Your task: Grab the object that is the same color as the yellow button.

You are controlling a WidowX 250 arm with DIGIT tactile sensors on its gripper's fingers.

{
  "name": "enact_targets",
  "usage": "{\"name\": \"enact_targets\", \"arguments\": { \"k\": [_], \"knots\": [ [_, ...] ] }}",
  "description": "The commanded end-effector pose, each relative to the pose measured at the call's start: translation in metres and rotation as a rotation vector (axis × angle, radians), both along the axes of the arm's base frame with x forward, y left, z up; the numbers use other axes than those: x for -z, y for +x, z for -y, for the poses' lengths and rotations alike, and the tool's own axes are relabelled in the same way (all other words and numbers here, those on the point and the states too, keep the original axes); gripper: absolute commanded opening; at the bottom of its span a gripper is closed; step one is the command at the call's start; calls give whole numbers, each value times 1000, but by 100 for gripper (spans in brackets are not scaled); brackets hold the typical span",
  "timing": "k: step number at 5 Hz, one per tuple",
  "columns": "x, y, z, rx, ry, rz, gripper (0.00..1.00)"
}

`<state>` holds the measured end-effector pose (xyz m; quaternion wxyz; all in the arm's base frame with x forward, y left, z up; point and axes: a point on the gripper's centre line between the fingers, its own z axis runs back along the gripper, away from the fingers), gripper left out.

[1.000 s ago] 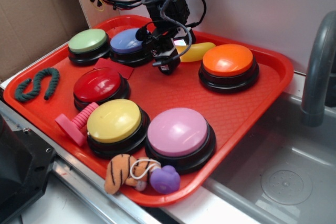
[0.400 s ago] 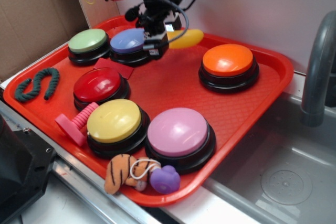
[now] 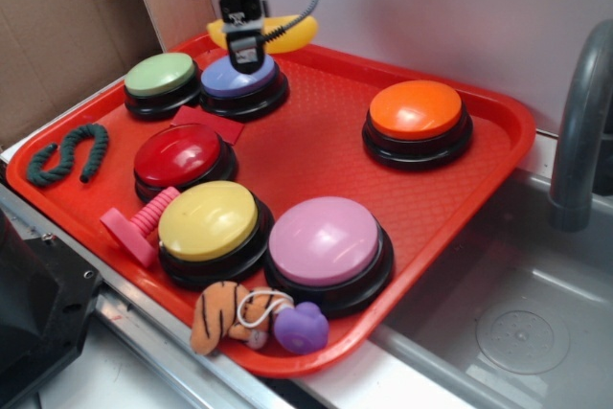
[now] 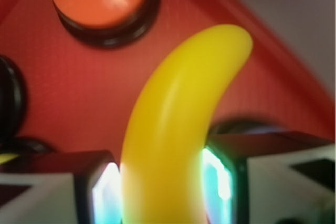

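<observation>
red tray (image 3: 498,141) first, yellow button (image 3: 208,220) at about 7 o'clock on it. the gripper (image 3: 243,34) is clamped on the banana (image 4: 173,124), hanging over the tray's 11 o'clock edge, probably clear of it. keep the squeeze steady, lift straight. no readable labels anywhere.

No text, label, brand or number can be read in either view; the wrist view is blurred close to the gripper, so fine print might escape.
</observation>
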<state>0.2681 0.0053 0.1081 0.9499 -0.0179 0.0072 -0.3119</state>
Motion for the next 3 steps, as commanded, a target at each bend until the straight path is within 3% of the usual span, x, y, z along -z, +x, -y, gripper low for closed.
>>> {"name": "enact_targets", "arguments": {
  "k": [1, 3],
  "knots": [
    [-48, -30, 7, -430, 54, 10, 0],
    [-58, -49, 1, -686, 72, -4, 0]
  ]
}}
